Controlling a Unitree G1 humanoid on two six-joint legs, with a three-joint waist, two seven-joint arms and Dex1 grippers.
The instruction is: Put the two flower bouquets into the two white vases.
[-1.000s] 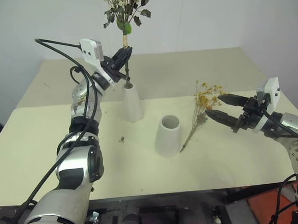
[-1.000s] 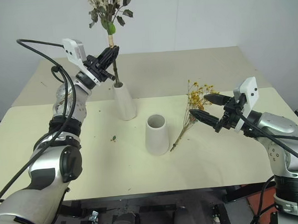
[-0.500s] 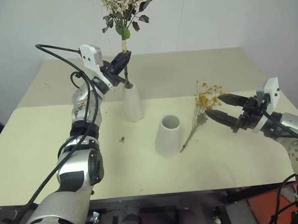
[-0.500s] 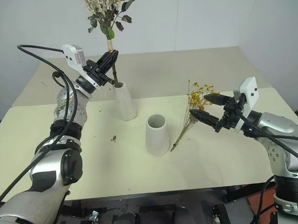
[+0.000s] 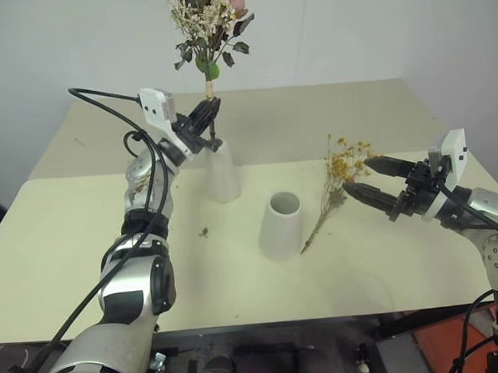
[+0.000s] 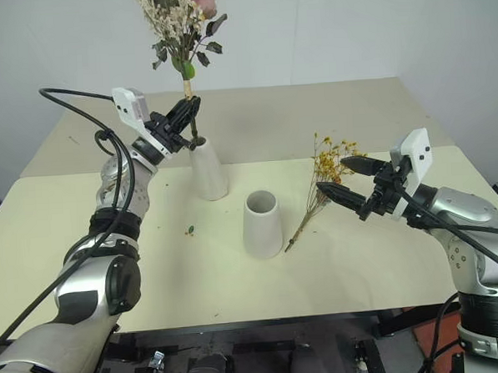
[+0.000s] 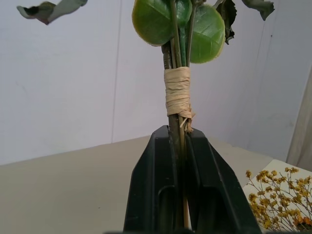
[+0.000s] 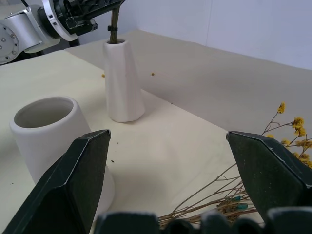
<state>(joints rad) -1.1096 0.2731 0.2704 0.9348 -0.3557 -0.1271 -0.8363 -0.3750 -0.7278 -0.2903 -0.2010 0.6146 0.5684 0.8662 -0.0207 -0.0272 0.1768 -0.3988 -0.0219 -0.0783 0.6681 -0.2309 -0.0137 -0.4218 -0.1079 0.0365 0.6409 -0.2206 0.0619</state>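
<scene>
- Left gripper [image 5: 209,118] fingers clamp the cream-white bouquet [image 5: 207,21] stem, its foot in the tall vase [image 5: 219,171] mouth
- Right gripper [image 5: 365,179] fingers spread wide, empty, beside the yellow bouquet [image 5: 339,175]

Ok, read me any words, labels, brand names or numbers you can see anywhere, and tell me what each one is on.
None: no readable text anywhere.
Tall vase: plain white, no label.
Short vase: plain white, no label.
Cream bouquet: plain raffia tie, no tag.
Yellow bouquet: no tag.
Table: unmarked.
</scene>
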